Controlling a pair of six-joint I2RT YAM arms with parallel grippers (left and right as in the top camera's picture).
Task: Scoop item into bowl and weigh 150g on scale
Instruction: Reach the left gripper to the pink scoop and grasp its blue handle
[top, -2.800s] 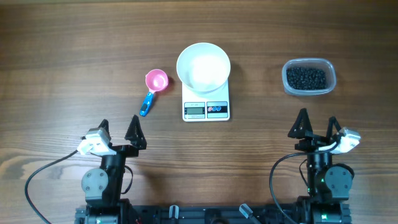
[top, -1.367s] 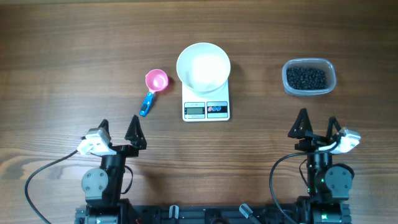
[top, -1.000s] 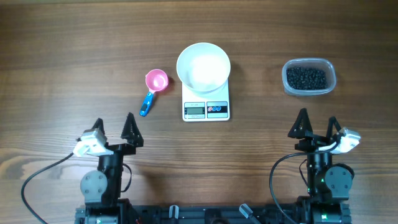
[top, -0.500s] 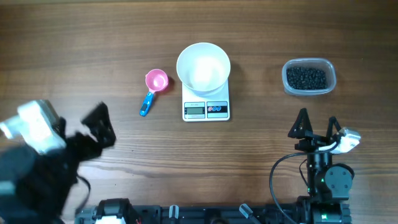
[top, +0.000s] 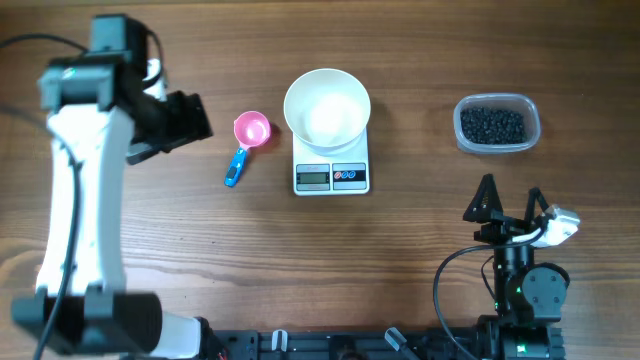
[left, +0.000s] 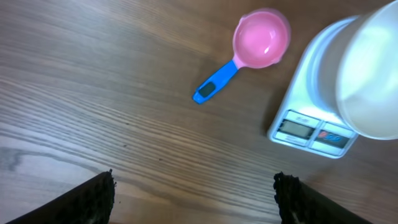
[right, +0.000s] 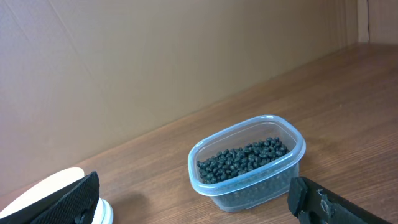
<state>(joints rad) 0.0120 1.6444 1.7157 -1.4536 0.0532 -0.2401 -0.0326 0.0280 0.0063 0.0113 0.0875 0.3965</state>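
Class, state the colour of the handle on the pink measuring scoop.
Blue. The handle shows best in the left wrist view.

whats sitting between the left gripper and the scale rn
A pink scoop with a blue handle lies between the left gripper and the scale, touching neither. The overhead view shows it best, and the left wrist view shows it too.
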